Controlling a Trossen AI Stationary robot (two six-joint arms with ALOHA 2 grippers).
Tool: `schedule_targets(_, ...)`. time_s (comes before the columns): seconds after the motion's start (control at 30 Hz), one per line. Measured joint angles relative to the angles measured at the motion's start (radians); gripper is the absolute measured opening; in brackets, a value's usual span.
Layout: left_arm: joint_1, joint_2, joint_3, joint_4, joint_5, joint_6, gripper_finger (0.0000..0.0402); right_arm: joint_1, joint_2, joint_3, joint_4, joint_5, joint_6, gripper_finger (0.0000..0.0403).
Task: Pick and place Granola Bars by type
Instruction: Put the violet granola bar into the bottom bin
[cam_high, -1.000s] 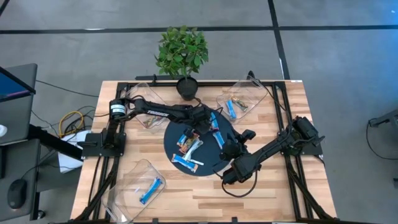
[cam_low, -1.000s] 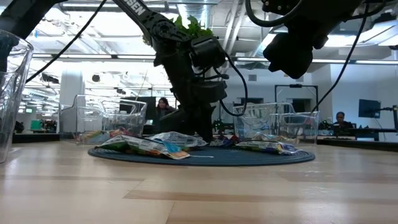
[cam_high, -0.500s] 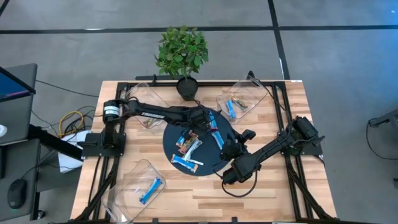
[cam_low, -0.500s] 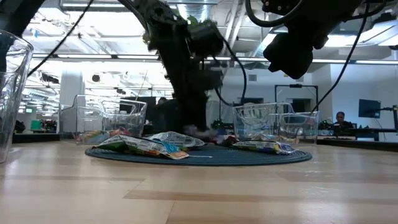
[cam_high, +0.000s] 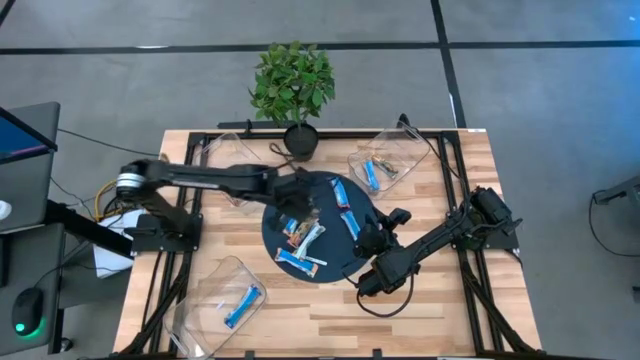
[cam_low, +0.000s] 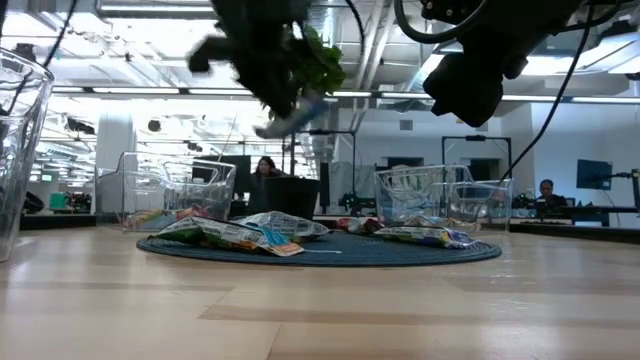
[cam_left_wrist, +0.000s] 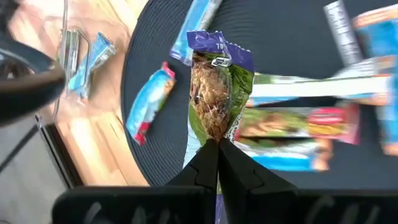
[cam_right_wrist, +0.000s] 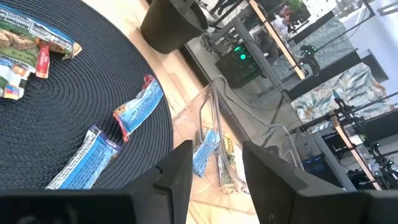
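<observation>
Currently left end effector (cam_left_wrist: 217, 144) is clamped shut on a green-and-purple granola bar (cam_left_wrist: 216, 93), holding it in the air above the round dark mat (cam_high: 340, 262). Remaining granola bars (cam_high: 302, 236) lie on the mat; others sit in clear bins (cam_high: 380, 165) around the mat. Right end effector (cam_right_wrist: 214, 165) hangs over the mat's edge nearest the right arm, fingers apart, holding nothing.

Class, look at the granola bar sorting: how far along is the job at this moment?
Done: a blue-wrapped bar lies in the clear plastic bin near the front left, and a few bars lie in the clear bin at the back right.
In hand: the left gripper is shut on a green-and-purple granola bar, lifted above the round dark woven mat.
Left: several bars lie on the mat. The right gripper waits open beside it.
</observation>
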Motion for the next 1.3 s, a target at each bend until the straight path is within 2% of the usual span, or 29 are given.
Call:
schedule_targets(0.3,-0.165,-0.229,-0.007,-0.198,-0.009,-0.234,0.0001,-0.004,0.000,0.000,-0.008,0.018,-0.003,0.0134)
schedule_targets(0.47,-0.275,-0.286,-0.008,-0.277,-0.028,-0.396,0.0001,-0.029,0.000,0.000,0.005,0.039,-0.041,0.0134)
schedule_targets(0.67,-0.430,-0.283,-0.008,-0.364,-0.086,-0.606,0.0000,-0.077,0.000,0.000,0.012,0.040,-0.058,0.0134)
schedule_targets(0.83,-0.562,-0.280,-0.009,-0.388,-0.124,-0.739,0.0000,-0.104,0.000,0.000,0.059,0.063,-0.136,0.0134)
schedule_targets(1.07,-0.725,-0.279,-0.012,-0.468,-0.130,-0.964,0.0000,-0.132,0.000,0.000,0.117,0.090,-0.236,0.0134)
schedule_targets(1.3,-0.828,-0.273,-0.140,-0.397,-0.103,-1.159,0.0000,-0.167,0.000,0.000,0.122,0.103,-0.252,0.0134)
